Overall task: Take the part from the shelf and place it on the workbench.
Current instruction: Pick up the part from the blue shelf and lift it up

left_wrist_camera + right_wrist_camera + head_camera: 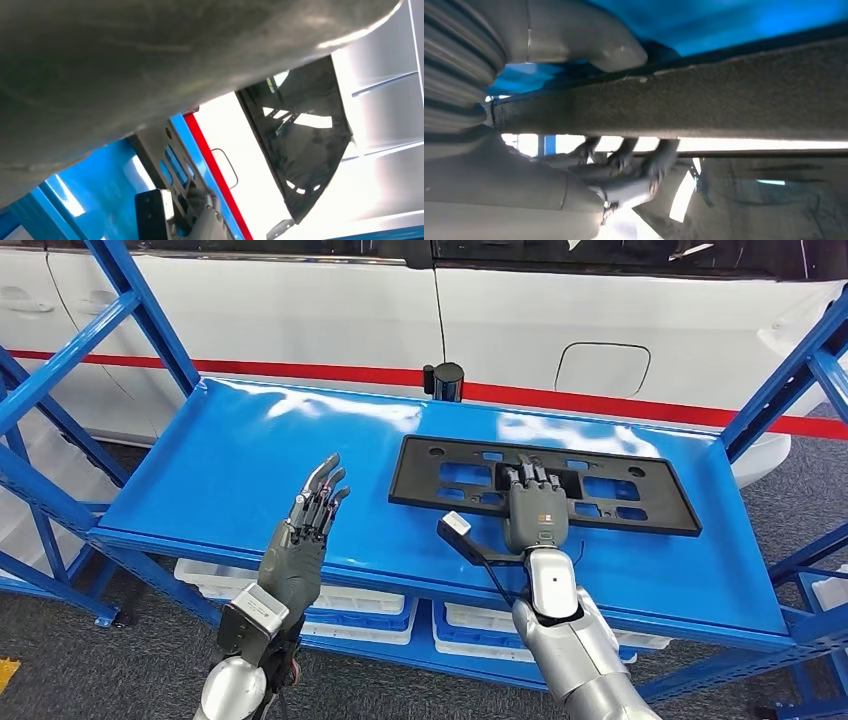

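Note:
The part (610,508) is a flat black rectangular frame with several cut-outs, lying on the blue shelf (240,465) right of its middle. My right hand (535,512) lies on the frame's near edge with its fingers reaching over the bar. In the right wrist view the dark bar of the part (704,95) runs between the thumb (614,50) and the fingers (624,157), so the hand grips it. My left hand (308,532) hovers over the shelf's left half, fingers straight and apart, holding nothing. The left wrist view catches the part (167,160) from the side.
Blue slanted uprights (150,325) frame the shelf at both ends. A small black cylinder (444,382) stands at the shelf's back edge. White bins (350,600) sit on the level below. A white vehicle (300,310) with a red stripe stands behind.

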Robot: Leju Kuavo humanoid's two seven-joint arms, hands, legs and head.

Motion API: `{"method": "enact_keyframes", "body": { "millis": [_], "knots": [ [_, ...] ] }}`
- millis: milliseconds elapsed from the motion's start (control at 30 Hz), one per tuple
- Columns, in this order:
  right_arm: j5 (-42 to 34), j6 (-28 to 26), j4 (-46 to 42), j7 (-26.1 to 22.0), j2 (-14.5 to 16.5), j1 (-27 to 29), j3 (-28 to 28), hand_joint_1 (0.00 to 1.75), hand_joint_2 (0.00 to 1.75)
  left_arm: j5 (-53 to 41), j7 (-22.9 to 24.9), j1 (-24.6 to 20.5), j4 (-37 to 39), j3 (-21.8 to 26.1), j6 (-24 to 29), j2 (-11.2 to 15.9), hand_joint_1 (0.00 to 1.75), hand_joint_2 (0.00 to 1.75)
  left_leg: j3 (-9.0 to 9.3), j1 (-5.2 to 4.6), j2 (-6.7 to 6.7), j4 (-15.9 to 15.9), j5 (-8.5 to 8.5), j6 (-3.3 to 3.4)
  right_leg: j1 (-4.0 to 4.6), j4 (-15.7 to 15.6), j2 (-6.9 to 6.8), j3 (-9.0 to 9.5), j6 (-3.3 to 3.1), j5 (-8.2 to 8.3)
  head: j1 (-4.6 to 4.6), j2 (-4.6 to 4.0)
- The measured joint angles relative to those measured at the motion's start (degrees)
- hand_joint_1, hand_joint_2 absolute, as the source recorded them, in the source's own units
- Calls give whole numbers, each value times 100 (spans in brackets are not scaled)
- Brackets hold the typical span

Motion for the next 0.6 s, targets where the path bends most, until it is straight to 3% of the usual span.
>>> {"method": "enact_keyframes", "body": {
  "millis": [400,533,600],
  "knots": [
    [1,-257,-376,144,-14,310,-128,175,175,48,61,76,32,22,-1,0,0,0,22,1,-10,0,-5,8,4,-31,-4,42,2,-1,1,0],
    [-1,-636,-1051,175,8,808,-247,169,175,47,90,155,31,59,13,0,0,175,3,1,-15,0,-9,13,3,-36,-10,33,4,-2,2,0],
    [-1,-910,-1459,119,5,1071,-273,164,175,33,92,202,28,77,20,0,0,175,-10,0,-14,0,-11,16,2,-36,-9,22,4,-2,1,0]
  ]
}}
